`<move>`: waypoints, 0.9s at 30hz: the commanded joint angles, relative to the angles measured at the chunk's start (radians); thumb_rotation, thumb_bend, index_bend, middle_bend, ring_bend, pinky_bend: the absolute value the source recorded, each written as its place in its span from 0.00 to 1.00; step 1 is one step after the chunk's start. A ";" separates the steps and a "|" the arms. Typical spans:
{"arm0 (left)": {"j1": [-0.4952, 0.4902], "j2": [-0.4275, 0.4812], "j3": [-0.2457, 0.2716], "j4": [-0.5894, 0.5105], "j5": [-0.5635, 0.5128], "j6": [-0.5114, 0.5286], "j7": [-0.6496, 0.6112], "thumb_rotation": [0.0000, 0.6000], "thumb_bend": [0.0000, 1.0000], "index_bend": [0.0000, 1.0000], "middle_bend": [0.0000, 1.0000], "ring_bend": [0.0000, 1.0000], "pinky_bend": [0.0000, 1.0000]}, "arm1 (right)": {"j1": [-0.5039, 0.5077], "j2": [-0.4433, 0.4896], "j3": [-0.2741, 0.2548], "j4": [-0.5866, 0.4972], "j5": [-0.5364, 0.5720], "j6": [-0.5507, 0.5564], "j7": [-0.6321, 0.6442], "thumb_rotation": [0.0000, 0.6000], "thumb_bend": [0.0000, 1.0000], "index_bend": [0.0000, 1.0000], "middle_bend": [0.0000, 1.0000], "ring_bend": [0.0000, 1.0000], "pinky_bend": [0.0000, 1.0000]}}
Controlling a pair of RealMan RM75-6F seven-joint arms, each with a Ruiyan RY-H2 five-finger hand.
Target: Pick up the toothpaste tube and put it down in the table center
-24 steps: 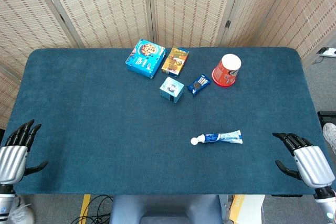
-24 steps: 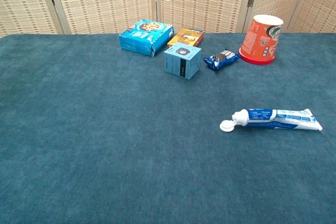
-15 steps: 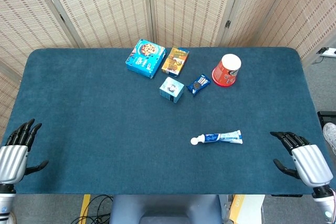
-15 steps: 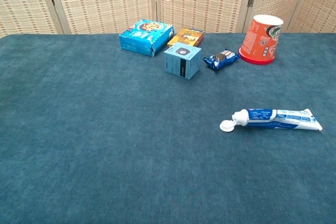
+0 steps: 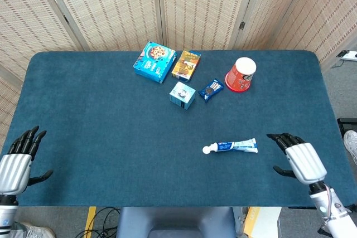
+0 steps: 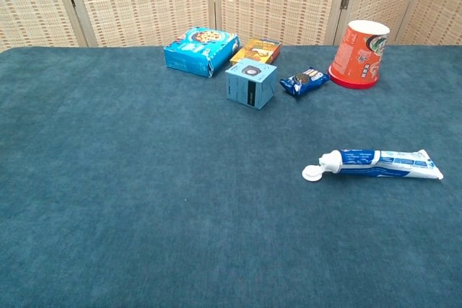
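Toothpaste tube: lies flat on the blue counter, at about 4 o'clock from the counter's middle, white cap pointing to 9 o'clock.
Right hand: just off the tube's crimped end at 3 o'clock, apart from it, fingers spread and holding nothing.
Left hand: at the near corner at 8 o'clock, fingers apart, holding nothing (seen in the head view only).
Far group, around 12 o'clock: blue cookie box, orange box beside it, small light-blue box, dark-blue snack packet, red cup standing rim down.
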 commanded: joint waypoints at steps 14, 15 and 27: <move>0.006 -0.007 0.003 0.016 -0.015 -0.003 -0.013 1.00 0.00 0.10 0.02 0.06 0.16 | 0.263 -0.295 0.081 0.200 0.241 -0.354 -0.207 1.00 0.25 0.20 0.34 0.23 0.35; 0.007 -0.007 0.004 0.018 -0.015 -0.003 -0.014 1.00 0.00 0.10 0.02 0.06 0.16 | 0.270 -0.309 0.080 0.214 0.246 -0.361 -0.212 1.00 0.26 0.21 0.34 0.23 0.35; 0.013 -0.014 0.008 0.034 -0.016 -0.001 -0.028 1.00 0.00 0.10 0.02 0.06 0.16 | 0.323 -0.441 0.062 0.358 0.292 -0.401 -0.252 1.00 0.28 0.32 0.41 0.29 0.39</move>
